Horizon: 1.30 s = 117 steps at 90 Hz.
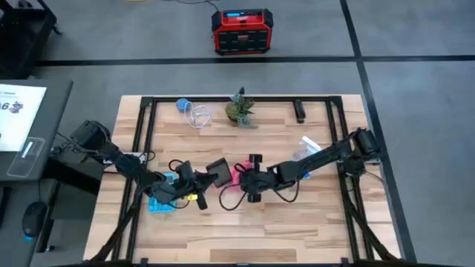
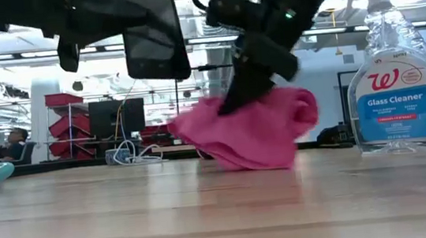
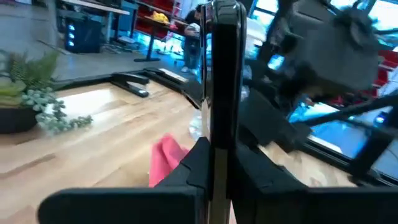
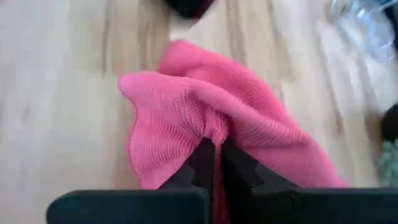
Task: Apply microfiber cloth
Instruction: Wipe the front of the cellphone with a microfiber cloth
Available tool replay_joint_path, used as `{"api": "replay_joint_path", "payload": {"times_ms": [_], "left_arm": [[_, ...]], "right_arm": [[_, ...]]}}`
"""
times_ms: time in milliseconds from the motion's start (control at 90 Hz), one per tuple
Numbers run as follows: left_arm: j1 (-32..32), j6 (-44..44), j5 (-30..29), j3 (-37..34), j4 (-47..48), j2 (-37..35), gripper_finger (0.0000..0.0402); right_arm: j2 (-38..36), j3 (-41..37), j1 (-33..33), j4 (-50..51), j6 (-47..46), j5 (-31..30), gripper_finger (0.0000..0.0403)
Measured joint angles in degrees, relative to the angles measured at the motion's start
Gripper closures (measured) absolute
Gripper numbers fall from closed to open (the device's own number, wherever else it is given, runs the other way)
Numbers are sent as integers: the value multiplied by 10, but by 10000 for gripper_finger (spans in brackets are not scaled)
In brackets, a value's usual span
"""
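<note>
The bright pink microfiber cloth (image 2: 258, 130) is bunched near the table's middle, with my right gripper (image 4: 216, 144) shut on it; in the high view the cloth (image 1: 237, 176) shows just left of that gripper (image 1: 246, 179). A black phone (image 2: 153, 30) hangs above the table, up and left of the cloth in the low view. My left gripper (image 3: 217, 158) is shut on it. In the high view the phone (image 1: 217, 171) sits between the two grippers. The left wrist view shows the phone (image 3: 221, 68) edge-on, with the cloth (image 3: 165, 158) beyond it. My left gripper pinches the phone by a long side edge between its two fingers, one on each broad face. It comes roughly level from the table's left. The phone stands nearly upright, lifted clear of the table. My right gripper pinches a gathered fold of the cloth (image 4: 214, 127) between its two fingertips, several layers by the look of it. The fingers slant down from the table's right. The cloth hangs bunched below them, its lower folds (image 2: 269, 161) on the table.
A glass cleaner spray bottle (image 2: 395, 76) stands right of the cloth. A light blue tray (image 1: 159, 202) lies under the left arm. At the far edge are a small plant (image 1: 240, 111), a coiled cable (image 1: 191, 113) and a black bar (image 1: 300, 111).
</note>
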<state>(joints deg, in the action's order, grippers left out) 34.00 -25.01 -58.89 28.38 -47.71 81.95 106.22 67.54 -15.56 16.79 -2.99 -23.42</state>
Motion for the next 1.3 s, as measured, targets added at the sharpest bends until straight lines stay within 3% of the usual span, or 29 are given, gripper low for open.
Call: {"api": "replay_joint_path", "payload": {"times_ms": [133, 222, 600, 900, 1156, 1300], "left_arm": [[0, 8, -6, 0, 3, -9, 389], [1, 22, -11, 0, 4, -22, 389], [2, 46, -10, 0, 8, -51, 389], [5, 50, -20, -1, 8, -51, 389], [7, 50, -11, -1, 7, -51, 389], [10, 50, -8, -1, 7, -51, 389]], "right_arm": [[0, 0, 2, -23, 21, 113, 403], [1, 0, 4, -59, 38, 142, 403], [-2, 5, -14, -263, 75, 134, 403], [-1, 20, -16, -288, 48, -93, 403], [-1, 20, -3, -309, 44, -15, 403], [-1, 20, 4, -242, 64, 49, 403]]}}
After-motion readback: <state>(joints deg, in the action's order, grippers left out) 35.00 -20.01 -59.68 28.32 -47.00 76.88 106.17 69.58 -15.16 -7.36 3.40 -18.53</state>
